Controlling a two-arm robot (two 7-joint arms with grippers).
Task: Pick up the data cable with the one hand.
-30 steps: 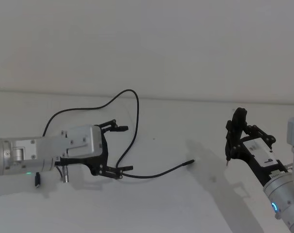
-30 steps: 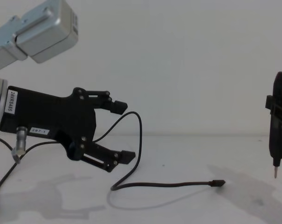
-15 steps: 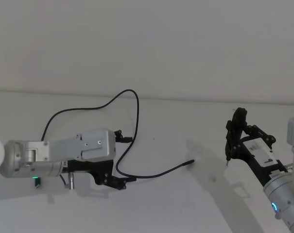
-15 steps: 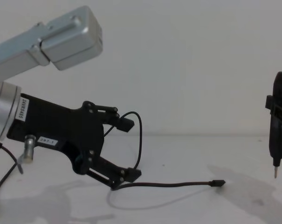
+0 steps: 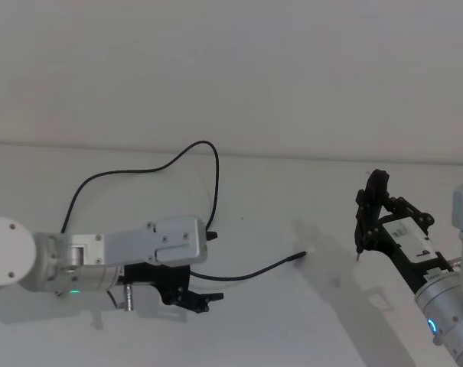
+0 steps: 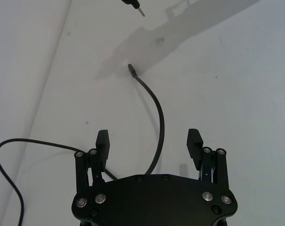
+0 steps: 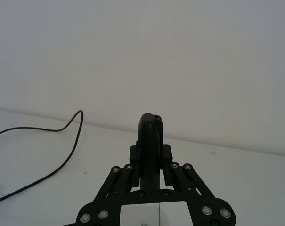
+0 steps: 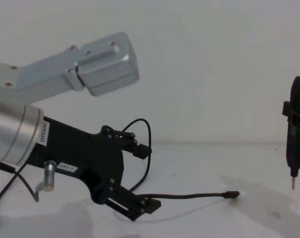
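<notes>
Okay, surface: plain white matt tabletop [image 5: 292,329], w/ a soft grey shadow [image 8: 269,201] toward its right side.
Room: blank white wall [image 5: 231,69] directly behind; table/wall edge runs level across head view.
Task thing: long thin black flexible data cable [image 5: 218,180], ending in a small slim black plug [image 5: 298,256] w/ short metal tip.
Cable location: left-centre of table; free end lies flat on the surface approx mid-table, well apart from the right arm.
Long axis: end stretch runs left-to-right, slanting slightly away from the robot; side-on in chest view it sits near level.
Pointing: plug [image 8: 232,194] faces robot's right, twd the right arm's tool.
Rest of cord: from btwn the left fingers it climbs in a tall arch, top showing against the wall, then drops back twd the left arm.
Left gripper: black plastic two-jaw left gripper [image 5: 211,266] on silver cylindrical wrist, low over the table, reaching rightward.
Left fingers: spread wide, one each side of the cable; in left wrist view the left gripper [image 6: 148,140] straddles the cord, which passes btwn the pads apart from both.
Right gripper: black right gripper [image 5: 373,222], raised at right side of the table.
Right fingers: closed around a slim black tool [image 7: 150,136]; its thin metal point [image 8: 292,183] aims down, above the surface.
</notes>
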